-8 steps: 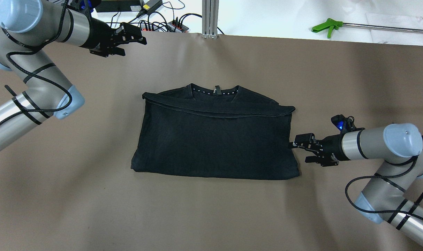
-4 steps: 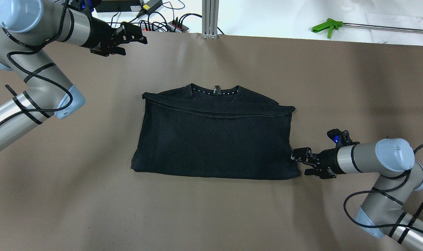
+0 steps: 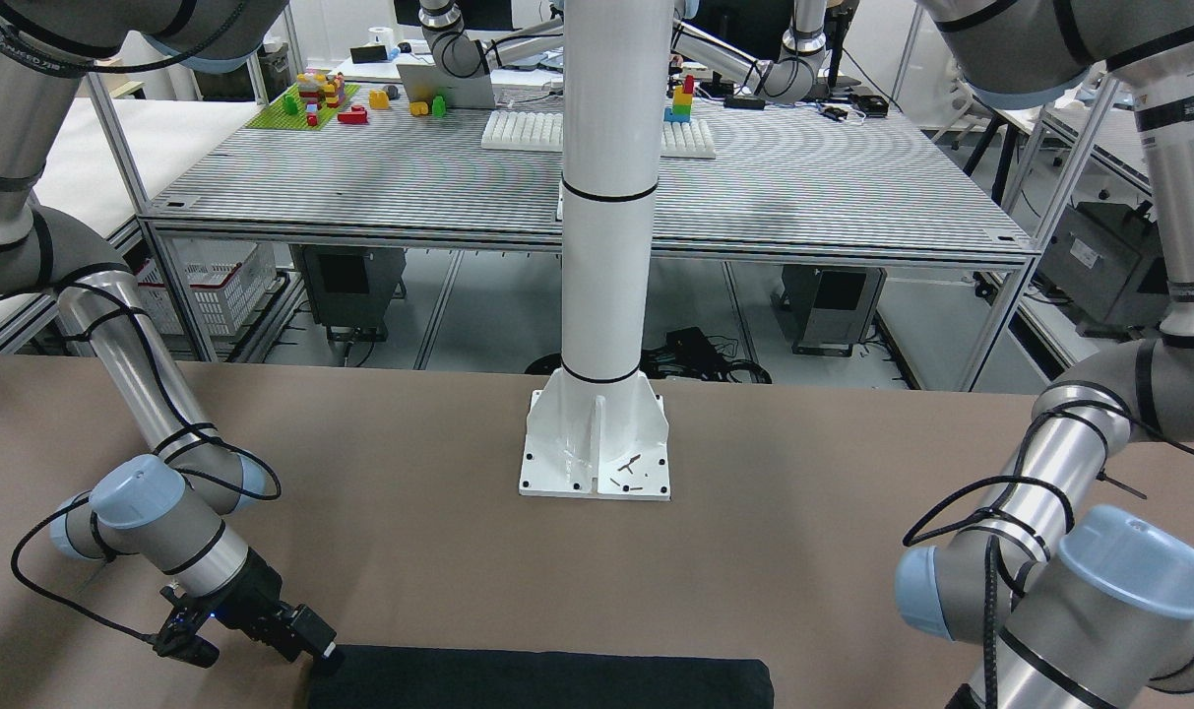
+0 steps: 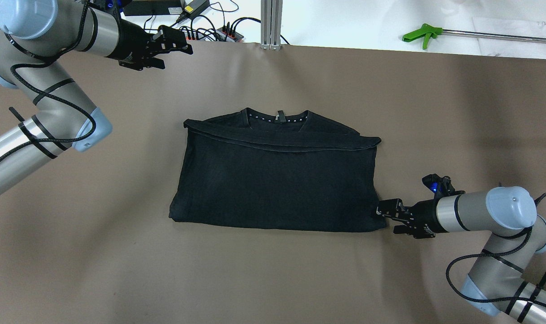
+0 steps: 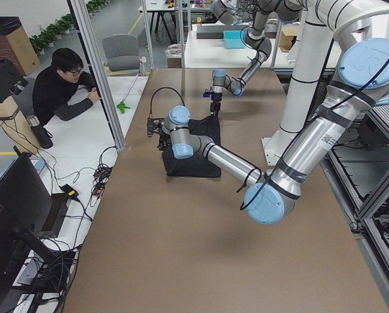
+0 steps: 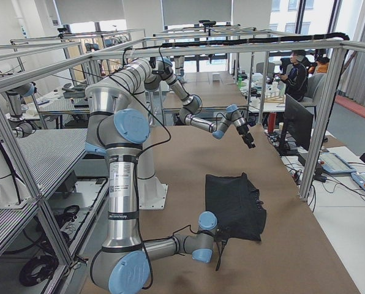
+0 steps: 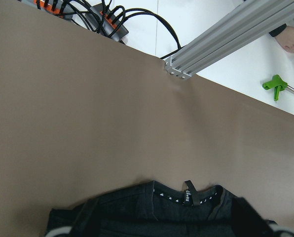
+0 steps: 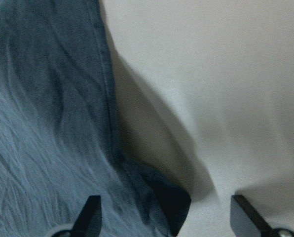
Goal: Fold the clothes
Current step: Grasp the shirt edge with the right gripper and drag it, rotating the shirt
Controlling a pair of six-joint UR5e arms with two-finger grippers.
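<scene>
The clothes [image 4: 277, 184] are one black garment, folded into a rectangle in the middle of the brown table [image 4: 277, 279], collar and tag on the far side. My right gripper [image 4: 386, 217] lies low at the garment's near right corner. In the right wrist view it [image 8: 166, 215] is open, with the corner of the cloth [image 8: 43, 123] between its fingertips [image 8: 90, 215]. The front-facing view shows the same gripper [image 3: 316, 652] at the edge of the cloth [image 3: 537, 679]. My left gripper [image 4: 182, 42] hovers open and empty over the far left of the table, well away from the garment [image 7: 176, 212].
A green-handled tool [image 4: 423, 32] lies on the white surface beyond the table. A power strip with cables [image 4: 209, 30] and an aluminium post [image 4: 271, 22] stand at the far edge. The white base column [image 3: 597, 433] rises at the near edge. A person [image 5: 64, 85] sits beside the table.
My right gripper has slid along the garment's right edge toward the robot, down to the near right corner. The left arm has shifted slightly farther away. The garment has not moved.
</scene>
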